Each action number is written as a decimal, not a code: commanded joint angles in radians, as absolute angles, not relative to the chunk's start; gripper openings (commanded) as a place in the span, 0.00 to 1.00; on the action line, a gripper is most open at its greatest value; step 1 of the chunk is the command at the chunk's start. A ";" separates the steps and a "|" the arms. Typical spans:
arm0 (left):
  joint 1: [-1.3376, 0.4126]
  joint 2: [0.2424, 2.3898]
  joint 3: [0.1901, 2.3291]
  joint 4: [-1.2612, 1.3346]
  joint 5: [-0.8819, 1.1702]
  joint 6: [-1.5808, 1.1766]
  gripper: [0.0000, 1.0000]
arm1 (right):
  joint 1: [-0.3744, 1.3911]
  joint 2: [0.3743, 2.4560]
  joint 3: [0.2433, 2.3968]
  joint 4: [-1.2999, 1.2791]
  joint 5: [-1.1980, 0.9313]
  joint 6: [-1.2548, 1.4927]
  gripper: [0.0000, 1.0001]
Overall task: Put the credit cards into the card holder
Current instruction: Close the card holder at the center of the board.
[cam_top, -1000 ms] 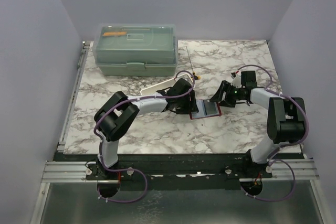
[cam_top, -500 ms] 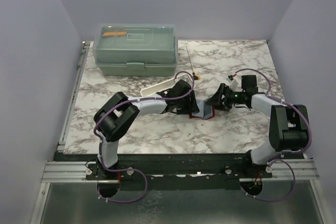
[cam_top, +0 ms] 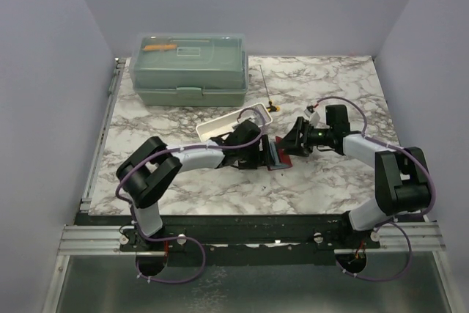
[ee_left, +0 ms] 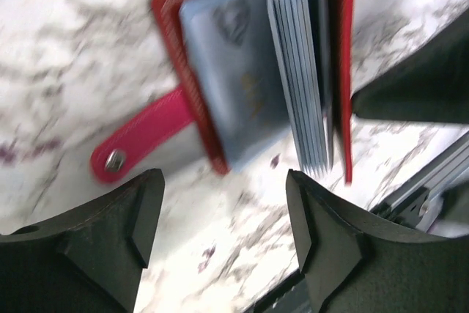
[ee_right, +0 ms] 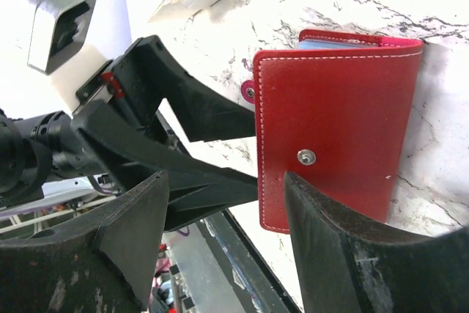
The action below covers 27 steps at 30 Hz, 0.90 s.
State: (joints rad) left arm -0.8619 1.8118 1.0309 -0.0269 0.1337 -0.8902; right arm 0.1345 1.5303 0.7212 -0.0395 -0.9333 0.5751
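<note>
The red card holder (cam_top: pixel 279 155) stood partly folded at mid-table, between the two grippers and close to both. A blue-grey credit card (ee_left: pixel 236 82) sat in its front sleeve. The left gripper (ee_left: pixel 223 214) hovered by its open side, jaws wide. The right gripper (ee_right: pixel 223 218) faced its red cover, jaws also wide.

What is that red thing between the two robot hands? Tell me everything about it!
It is the red card holder, which looks like leather with white stitching along its edges. Its outer cover has a small metal snap, and a red strap with another snap sticks out from one side. Inside is a stack of blue-grey sleeves. It sits half open on the marble table, between the left gripper and the right gripper, which are both open. I cannot tell whether either gripper touches it.
</note>
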 commanded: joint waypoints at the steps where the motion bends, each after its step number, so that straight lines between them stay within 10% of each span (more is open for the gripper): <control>1: -0.865 1.667 0.915 -0.119 0.142 -0.870 0.76 | 0.143 1.563 0.700 0.027 -0.930 0.603 0.67; 10: -0.809 1.475 0.820 -0.154 0.174 -0.893 0.77 | 0.179 1.640 0.720 0.045 -0.914 0.594 0.58; 27: -0.767 1.704 0.923 -0.026 -0.044 -0.948 0.41 | 0.189 1.698 0.724 0.004 -0.827 0.501 0.23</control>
State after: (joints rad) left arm -0.7612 1.6684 0.9161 -0.0845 0.0277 -0.9134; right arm 0.1841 1.6775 0.7120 0.0200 -0.8600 0.5358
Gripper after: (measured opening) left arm 0.480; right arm 0.235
